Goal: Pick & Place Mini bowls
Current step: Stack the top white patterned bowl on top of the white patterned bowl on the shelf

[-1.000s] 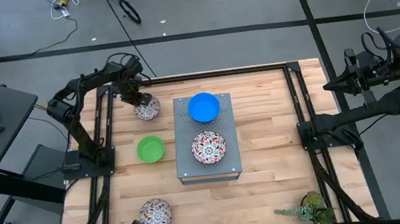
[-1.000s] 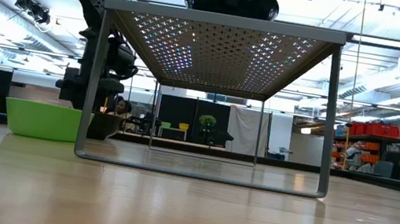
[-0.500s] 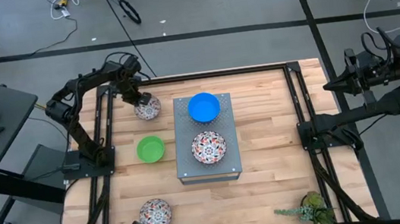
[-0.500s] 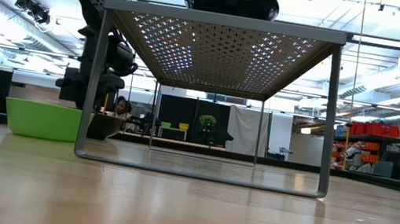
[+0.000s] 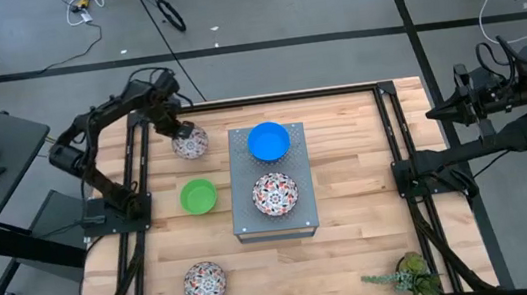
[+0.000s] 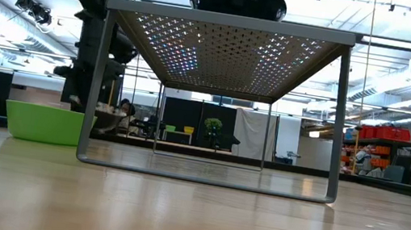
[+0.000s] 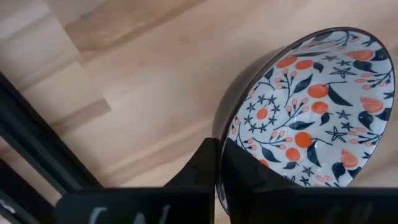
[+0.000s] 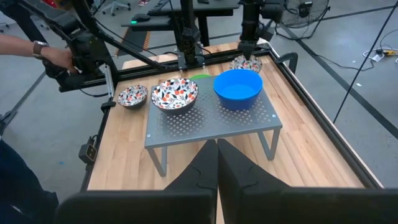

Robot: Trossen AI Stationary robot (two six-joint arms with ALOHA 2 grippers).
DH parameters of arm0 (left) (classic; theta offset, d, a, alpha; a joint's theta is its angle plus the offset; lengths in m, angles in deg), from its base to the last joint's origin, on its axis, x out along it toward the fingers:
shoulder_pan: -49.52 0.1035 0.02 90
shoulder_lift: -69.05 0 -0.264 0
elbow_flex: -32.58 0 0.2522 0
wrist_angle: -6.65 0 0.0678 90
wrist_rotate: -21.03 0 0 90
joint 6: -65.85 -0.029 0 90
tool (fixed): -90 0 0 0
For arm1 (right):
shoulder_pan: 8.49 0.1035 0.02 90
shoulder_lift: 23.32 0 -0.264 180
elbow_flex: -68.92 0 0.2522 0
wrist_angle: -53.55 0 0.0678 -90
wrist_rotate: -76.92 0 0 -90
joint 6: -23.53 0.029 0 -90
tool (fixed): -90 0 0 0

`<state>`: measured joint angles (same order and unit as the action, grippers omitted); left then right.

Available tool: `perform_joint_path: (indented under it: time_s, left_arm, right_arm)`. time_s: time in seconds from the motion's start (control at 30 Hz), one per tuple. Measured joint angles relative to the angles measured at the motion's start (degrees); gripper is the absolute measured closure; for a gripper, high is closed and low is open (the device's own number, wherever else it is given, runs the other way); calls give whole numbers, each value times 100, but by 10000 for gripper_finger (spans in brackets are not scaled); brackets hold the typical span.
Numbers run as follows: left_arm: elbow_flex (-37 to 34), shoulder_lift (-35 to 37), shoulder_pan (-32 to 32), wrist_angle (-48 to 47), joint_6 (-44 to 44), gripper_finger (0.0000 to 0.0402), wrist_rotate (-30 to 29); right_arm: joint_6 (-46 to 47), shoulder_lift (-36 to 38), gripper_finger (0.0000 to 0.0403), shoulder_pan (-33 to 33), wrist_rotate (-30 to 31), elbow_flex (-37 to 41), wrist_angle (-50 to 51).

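Observation:
My left gripper [image 5: 179, 130] stands at the table's far left, pointing down and shut on a white floral mini bowl [image 5: 191, 143]. A bright blue bowl [image 5: 269, 141] and a second floral bowl [image 5: 275, 193] sit on the grey perforated box [image 5: 247, 220]. On the wood to the box's left rests a green bowl [image 5: 199, 196], and a third floral bowl [image 5: 205, 283] lies near the front left. My right gripper [image 8: 217, 152] is shut on nothing, off the table's right side [image 5: 433, 114]. My left gripper pinches the floral bowl's rim [image 7: 218, 134], one finger [image 7: 245, 168] inside the bowl and one finger [image 7: 198, 167] outside its dark wall. The fingers come from above, pointing down. The bowl [image 6: 109, 121] hangs below them, just clear of the table.
The grey box stands on thin legs [image 6: 96, 82] mid-table. A small potted plant [image 5: 405, 276] sits at the front right corner. Black frame rails [image 5: 141, 173] run along the table's left and right sides. A person's hand [image 8: 56, 59] shows beyond the front left.
My left gripper has gone up a little, taking the floral bowl with it. The bowl, which lay on the wood at the far left, now hangs lifted clear of the table. My right arm has kept still.

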<state>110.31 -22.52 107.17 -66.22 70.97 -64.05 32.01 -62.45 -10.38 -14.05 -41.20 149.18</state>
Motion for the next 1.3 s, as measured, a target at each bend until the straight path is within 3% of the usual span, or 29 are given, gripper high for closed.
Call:
perform_joint_path:
  time_s: [0.4,0.93,1.3]
  left_arm:
    - [7,1115,2,-261,48,391,111]
    - [52,2374,-196,-265,618,391,1543]
    - [1300,2385,-1074,-453,843,391,1835]
  right_arm:
    - [0,0,400,0,0,0,0]
    - [0,0,400,-1,0,0,0]
    - [-1,0,400,-2,0,0,0]
